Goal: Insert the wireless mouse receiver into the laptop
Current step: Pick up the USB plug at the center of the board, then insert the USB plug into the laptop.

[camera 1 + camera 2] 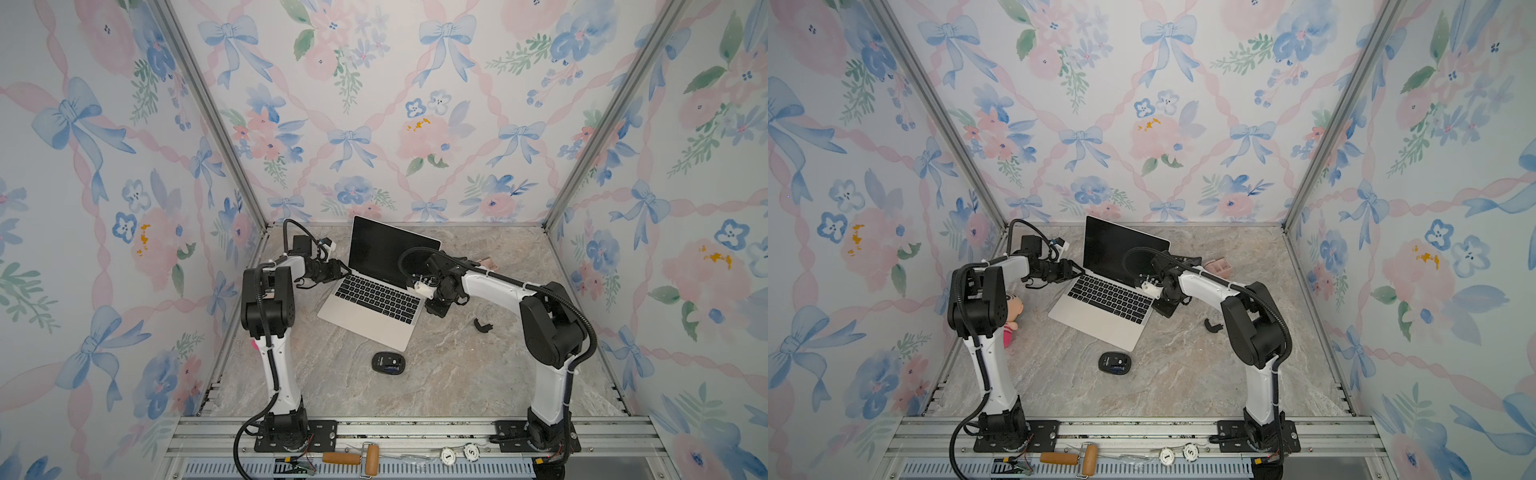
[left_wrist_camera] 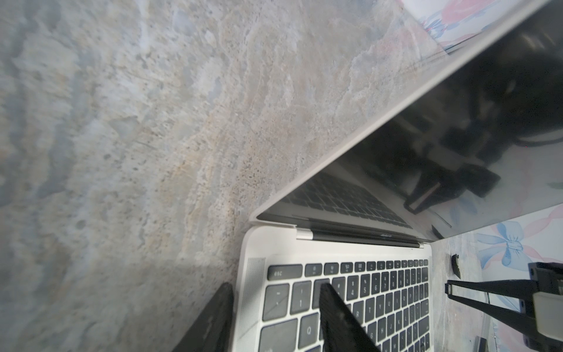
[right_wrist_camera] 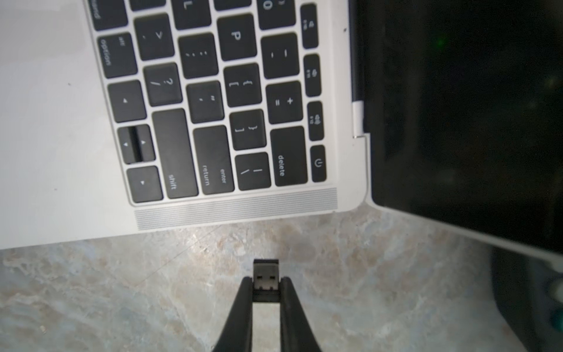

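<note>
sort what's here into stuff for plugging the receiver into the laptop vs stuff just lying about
For the job:
- wireless mouse receiver, pinched in the right gripper
- laptop
- left gripper, straddling the laptop's side edge

Lying about:
- mouse
- curved black cover piece
- doll
- pink box
- wooden roller

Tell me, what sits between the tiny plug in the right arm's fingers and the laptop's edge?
Only bare marbled tabletop, seen in the right wrist view; the wireless mouse receiver is apart from the laptop.
</note>
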`<state>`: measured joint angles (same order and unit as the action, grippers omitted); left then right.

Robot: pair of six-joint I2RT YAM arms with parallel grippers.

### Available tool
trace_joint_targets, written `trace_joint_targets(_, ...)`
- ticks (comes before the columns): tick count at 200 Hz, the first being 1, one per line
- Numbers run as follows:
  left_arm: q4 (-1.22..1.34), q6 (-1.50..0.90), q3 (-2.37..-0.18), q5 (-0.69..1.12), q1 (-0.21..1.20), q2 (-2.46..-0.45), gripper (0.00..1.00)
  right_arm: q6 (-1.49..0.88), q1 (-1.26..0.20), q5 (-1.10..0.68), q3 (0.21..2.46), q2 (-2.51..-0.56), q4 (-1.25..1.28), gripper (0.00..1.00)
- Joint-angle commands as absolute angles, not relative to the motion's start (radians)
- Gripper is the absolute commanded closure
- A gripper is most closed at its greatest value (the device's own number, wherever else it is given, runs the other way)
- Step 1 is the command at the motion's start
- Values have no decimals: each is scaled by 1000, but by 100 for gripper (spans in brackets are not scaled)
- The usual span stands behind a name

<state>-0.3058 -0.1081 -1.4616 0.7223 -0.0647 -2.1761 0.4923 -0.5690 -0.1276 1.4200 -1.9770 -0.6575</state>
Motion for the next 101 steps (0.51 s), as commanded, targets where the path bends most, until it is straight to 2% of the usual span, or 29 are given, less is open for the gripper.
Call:
trace_joint_targets(1, -468, -118, -1430, 705, -43, -2223, 51, 515, -561, -152, 1434, -2004, -638, 94)
trace_joint_targets(101, -468, -120, -1428, 703, -44, -2230, 51, 523, -572, -125, 1463, -2060, -636, 95)
